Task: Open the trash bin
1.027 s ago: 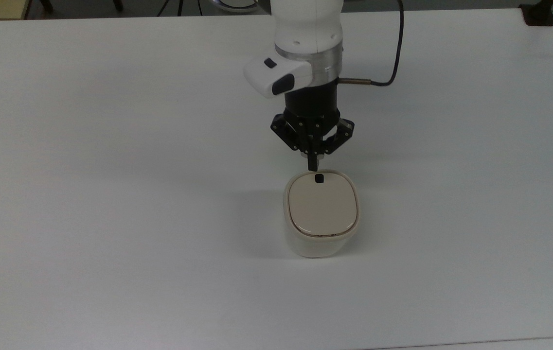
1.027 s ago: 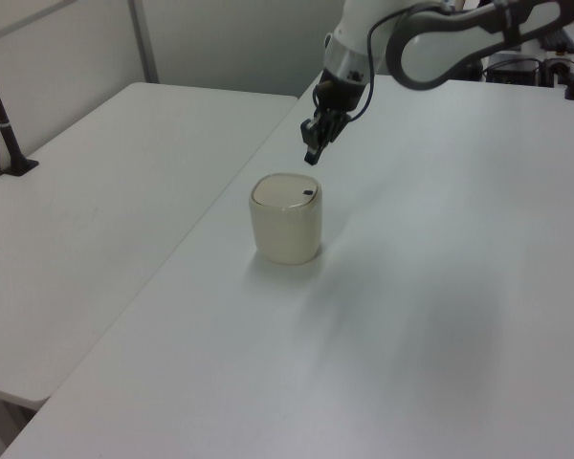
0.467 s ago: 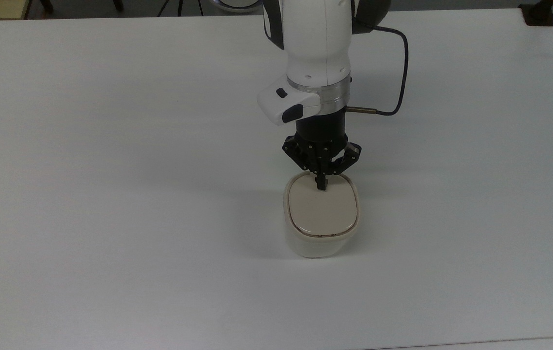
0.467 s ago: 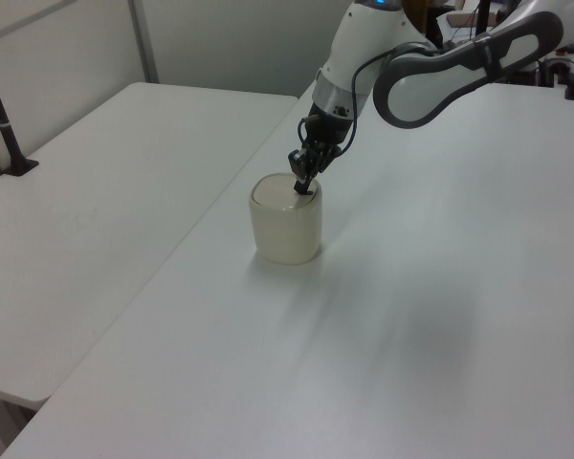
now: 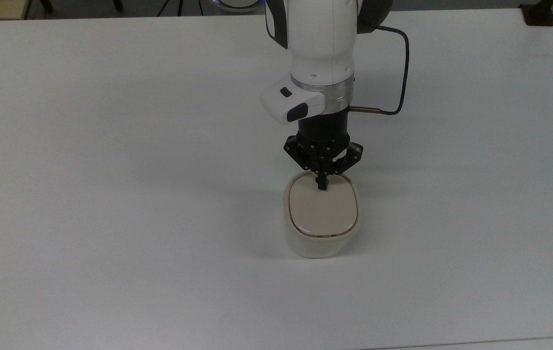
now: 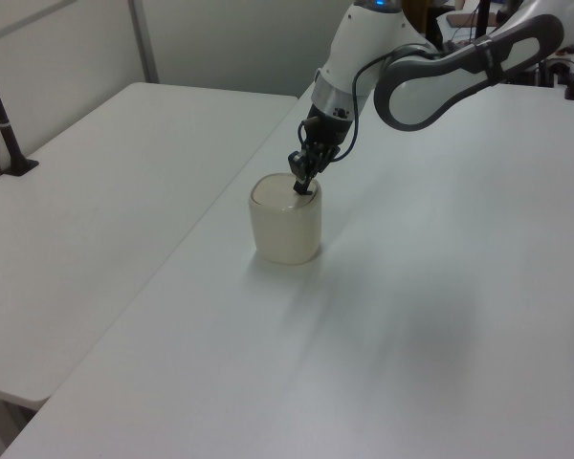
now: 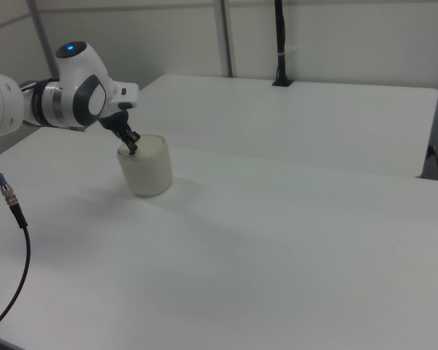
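The cream-white trash bin [image 5: 320,238] [image 6: 287,229] [image 7: 147,175] stands upright on the white table, its flat beige lid [image 5: 322,211] lying closed. My gripper [image 5: 322,185] [image 6: 301,187] [image 7: 132,148] is shut, fingers pressed together and pointing down. Its tips rest on the far edge of the lid in the top view, just where the black button sits, so the button is hidden under them.
The white table [image 5: 111,170] spreads wide all around the bin. A black cable [image 5: 402,63] loops off the wrist on the top view's right. A second white table [image 6: 96,191] stands beside, with a black post [image 6: 2,115] clamped at its edge.
The gripper came down and toward the bin, from hovering behind the button to resting its shut tips on it. Over the last half second it has hardly moved.
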You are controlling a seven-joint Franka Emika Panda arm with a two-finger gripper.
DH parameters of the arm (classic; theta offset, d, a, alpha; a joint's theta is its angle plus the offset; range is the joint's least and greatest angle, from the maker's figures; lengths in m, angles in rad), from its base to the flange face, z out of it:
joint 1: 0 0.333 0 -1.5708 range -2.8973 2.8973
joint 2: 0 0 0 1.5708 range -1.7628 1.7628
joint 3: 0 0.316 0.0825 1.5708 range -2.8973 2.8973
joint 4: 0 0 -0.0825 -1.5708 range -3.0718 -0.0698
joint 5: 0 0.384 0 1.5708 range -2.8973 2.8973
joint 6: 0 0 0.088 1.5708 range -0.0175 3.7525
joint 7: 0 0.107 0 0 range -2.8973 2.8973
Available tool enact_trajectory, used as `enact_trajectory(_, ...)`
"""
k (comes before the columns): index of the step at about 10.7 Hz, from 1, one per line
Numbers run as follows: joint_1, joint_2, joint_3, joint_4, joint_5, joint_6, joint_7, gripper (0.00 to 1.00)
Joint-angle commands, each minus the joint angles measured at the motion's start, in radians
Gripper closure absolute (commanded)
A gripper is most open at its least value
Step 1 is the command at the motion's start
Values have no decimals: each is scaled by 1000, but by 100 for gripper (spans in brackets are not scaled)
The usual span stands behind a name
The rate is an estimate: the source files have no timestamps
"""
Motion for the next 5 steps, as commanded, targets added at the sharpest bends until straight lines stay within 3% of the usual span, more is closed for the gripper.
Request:
enact_trajectory(1, 14, 7, -2, -37, -52, 20, 42, 100)
enact_trajectory(5, 6, -14, -2, -44, -52, 9, 53, 100)
